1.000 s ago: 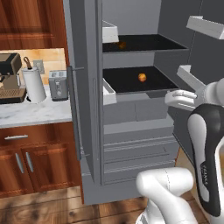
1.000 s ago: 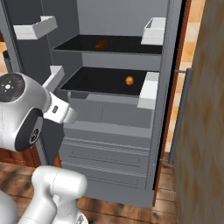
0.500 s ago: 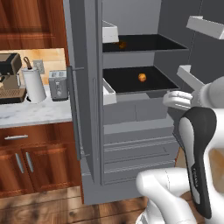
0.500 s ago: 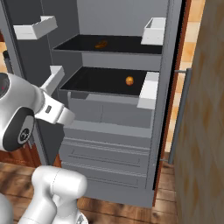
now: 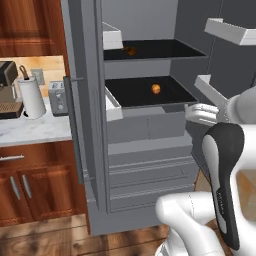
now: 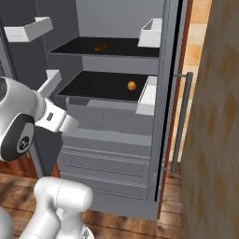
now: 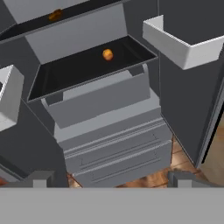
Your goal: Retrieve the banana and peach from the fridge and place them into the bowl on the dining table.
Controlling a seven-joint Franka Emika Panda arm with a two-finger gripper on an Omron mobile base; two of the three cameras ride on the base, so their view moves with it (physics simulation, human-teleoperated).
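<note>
Arm about as high as before, banana small and indistinct, peach clear

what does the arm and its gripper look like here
The arm is glossy white with rounded segments, one carrying a long black panel, and a dark round joint cap with a small white mark. The gripper has two small dark grey, blocky fingertips.

Grey fridge with both doors swung open, round orange peach resting on the lower dark shelf, small dark yellowish-brown banana, possibly lying flat, on the upper shelf, lower drawers shut
</note>
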